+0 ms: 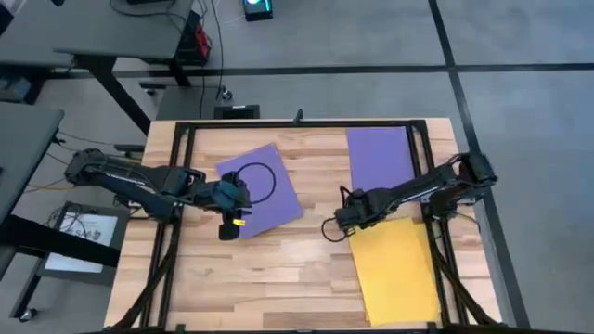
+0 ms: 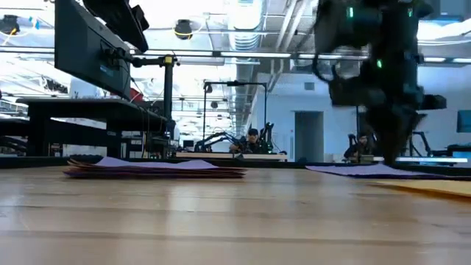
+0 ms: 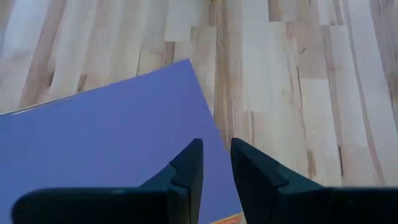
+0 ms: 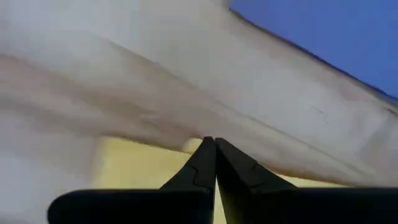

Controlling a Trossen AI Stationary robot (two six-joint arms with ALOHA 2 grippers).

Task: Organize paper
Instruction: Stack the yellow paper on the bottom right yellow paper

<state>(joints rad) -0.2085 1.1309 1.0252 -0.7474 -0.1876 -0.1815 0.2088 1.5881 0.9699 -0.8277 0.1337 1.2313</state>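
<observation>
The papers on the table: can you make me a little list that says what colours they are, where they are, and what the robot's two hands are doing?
tilted stack: purple paper on top, table's left half
far sheet: purple, right side
near sheet: yellow, right side, bent up at its far corner
left gripper: over the stack's near corner, jaws slightly apart, holding nothing
right gripper: at the yellow sheet's far corner, jaws shut; whether it pinches paper is unclear

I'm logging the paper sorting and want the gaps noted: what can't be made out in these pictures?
- Sheets under the tilted purple sheet: the top sheet covers them in the high view; the low view shows only thin edges.
- Yellow sheet: its near edge is cut off by the frame in the right wrist view.
- Right gripper: the table is motion-blurred in the right wrist view.
- Left gripper: contact with the paper is unclear.
</observation>
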